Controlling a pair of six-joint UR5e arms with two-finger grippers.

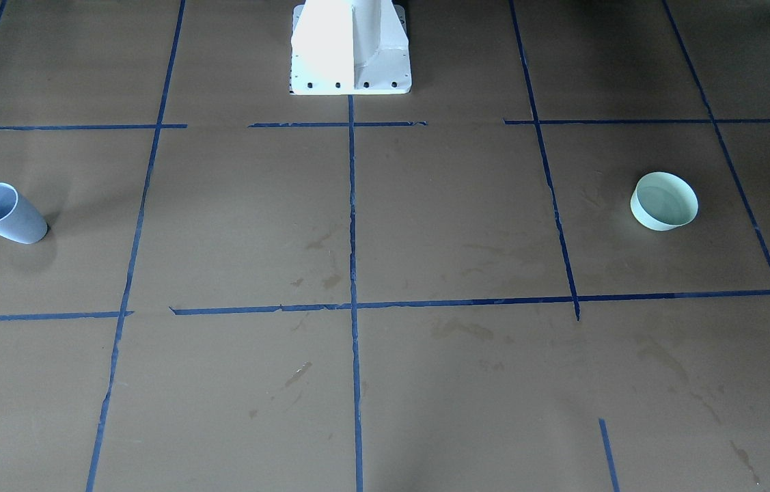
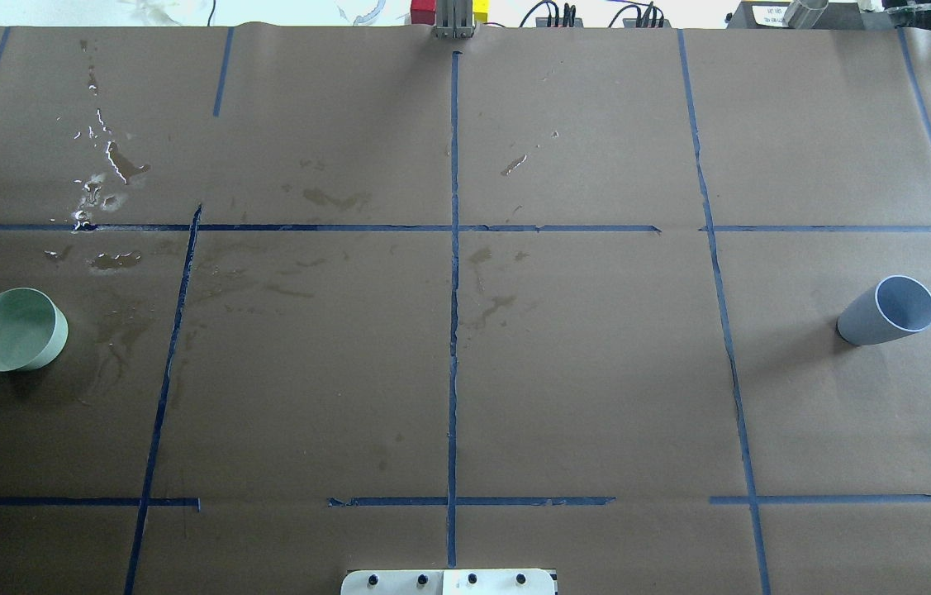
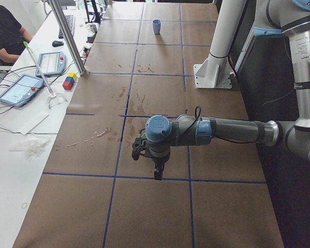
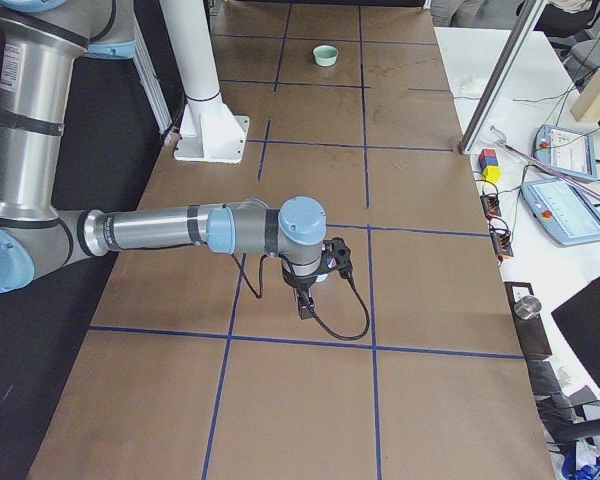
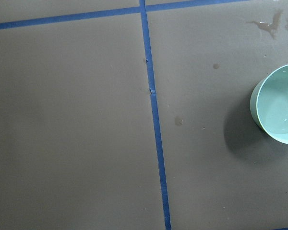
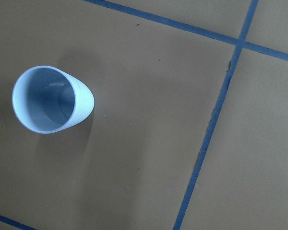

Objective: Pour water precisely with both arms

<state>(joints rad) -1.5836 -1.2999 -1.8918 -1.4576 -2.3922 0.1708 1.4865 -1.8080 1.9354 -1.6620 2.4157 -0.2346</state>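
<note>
Overhead exterior view: blue-grey cup [image 2: 886, 312] sits far on the robot's right and the green bowl [image 2: 16, 330] far left, both untouched on the tabletop [image 2: 465, 372]. The only water [image 2: 116, 162] we can spot is glossy spill patches beyond the bowl. Left gripper [image 3: 157, 173] & right gripper [image 4: 306, 305] hover above the tabletop, spread or pinched we can't tell. Looks pre-grasp imo. Next, each arm needs to line up w/ its vessel.

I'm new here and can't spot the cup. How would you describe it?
On the brown table with a blue tape grid, look to the robot's right end. The cup stands there alone: tall, narrow, blue-grey, unlike the low, wide, pale green bowl at the other end.
</note>
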